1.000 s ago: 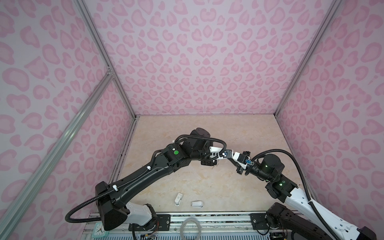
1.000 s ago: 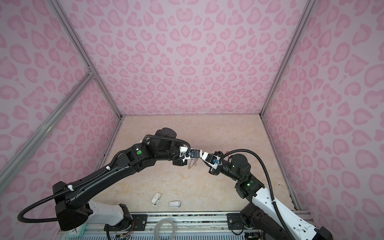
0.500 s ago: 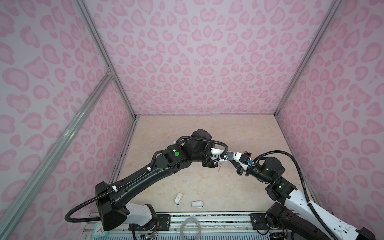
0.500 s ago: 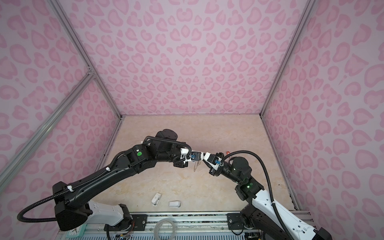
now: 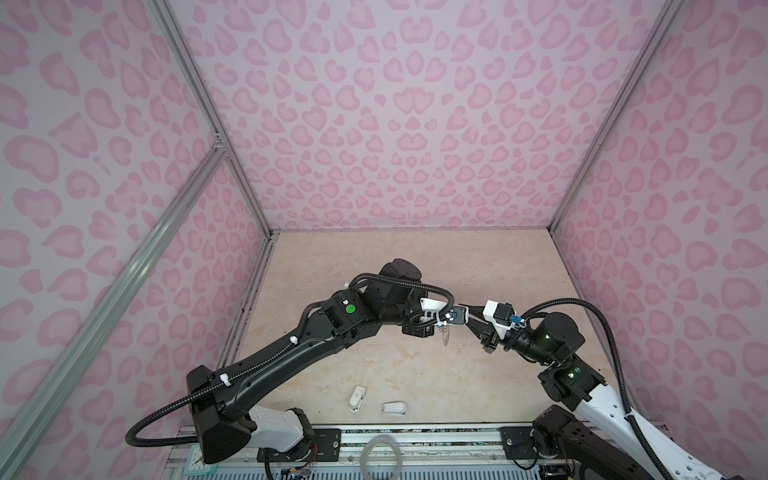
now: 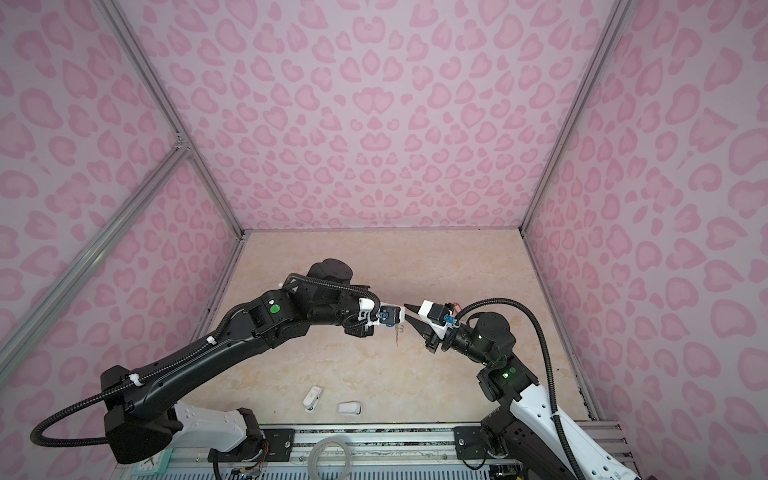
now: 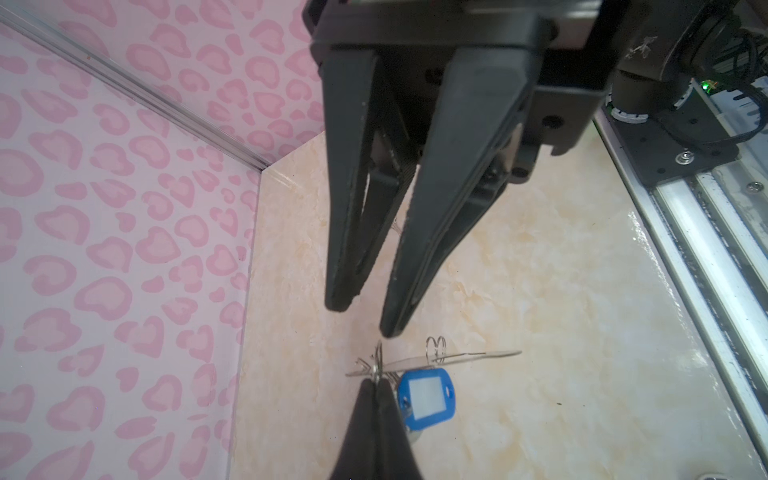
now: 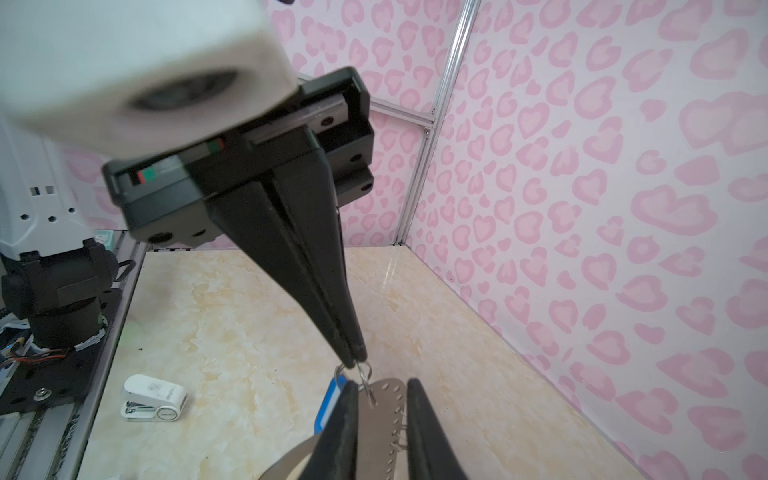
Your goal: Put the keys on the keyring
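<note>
The keyring [image 7: 478, 355], a thin grey plate with wire rings along one edge, hangs above the floor. My left gripper [image 7: 376, 382] is shut on one of its wire rings [image 8: 365, 374]. A key with a blue tag [image 7: 428, 399] dangles beside that ring; its metal blade is mostly hidden. My right gripper [image 8: 382, 382] is open, with both fingers pointing at the keyring [image 8: 382, 419] and its tips just clear of it. In both top views the two grippers meet tip to tip mid-floor, with the keyring [image 5: 444, 334] [image 6: 399, 332] a faint sliver under them.
Two small white plastic pieces [image 5: 357, 399] [image 5: 394, 408] lie near the front edge. A pale grey hoop [image 5: 382, 457] rests on the metal rail in front. Pink patterned walls enclose the beige floor [image 5: 415, 257] on three sides.
My right gripper's jaws have parted slightly. The left gripper stays shut on the ring, and both arms have barely shifted.
</note>
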Tool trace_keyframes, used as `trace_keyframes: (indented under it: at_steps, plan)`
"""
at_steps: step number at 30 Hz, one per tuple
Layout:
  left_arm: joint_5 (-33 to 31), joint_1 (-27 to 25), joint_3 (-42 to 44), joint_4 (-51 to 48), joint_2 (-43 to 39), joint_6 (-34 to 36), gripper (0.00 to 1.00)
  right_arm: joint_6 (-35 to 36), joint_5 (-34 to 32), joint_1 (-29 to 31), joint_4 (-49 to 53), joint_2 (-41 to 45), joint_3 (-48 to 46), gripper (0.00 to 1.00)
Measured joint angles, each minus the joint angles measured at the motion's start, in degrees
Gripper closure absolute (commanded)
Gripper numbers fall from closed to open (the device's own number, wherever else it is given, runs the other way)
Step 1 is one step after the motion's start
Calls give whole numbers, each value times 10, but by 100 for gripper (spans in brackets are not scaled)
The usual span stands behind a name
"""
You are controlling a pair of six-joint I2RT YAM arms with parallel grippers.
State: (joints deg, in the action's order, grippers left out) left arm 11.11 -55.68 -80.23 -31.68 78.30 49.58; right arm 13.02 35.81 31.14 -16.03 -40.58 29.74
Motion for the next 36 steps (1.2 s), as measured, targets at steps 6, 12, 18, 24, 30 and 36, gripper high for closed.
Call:
trace_keyframes:
  at_steps: [6, 12, 18, 24, 30, 36]
  plan:
    - [-15, -14, 0, -10, -2, 12, 97, 0, 20, 0, 31, -12, 14, 80]
    - [-30, -22, 0, -15, -5, 16, 97, 9, 32, 0, 49, -17, 20, 84]
    - [-37, -28, -1, -20, -5, 21, 97, 21, 34, 3, 70, -24, 27, 87]
    - [-43, -31, -5, -22, -4, 20, 97, 35, 35, 4, 77, -26, 28, 98]
    - [-47, -32, -7, -23, 2, 20, 82, 46, 34, 4, 78, -24, 21, 100]
    - [-14, -13, -1, -6, -4, -6, 65, 46, 21, 4, 55, -19, -3, 100]
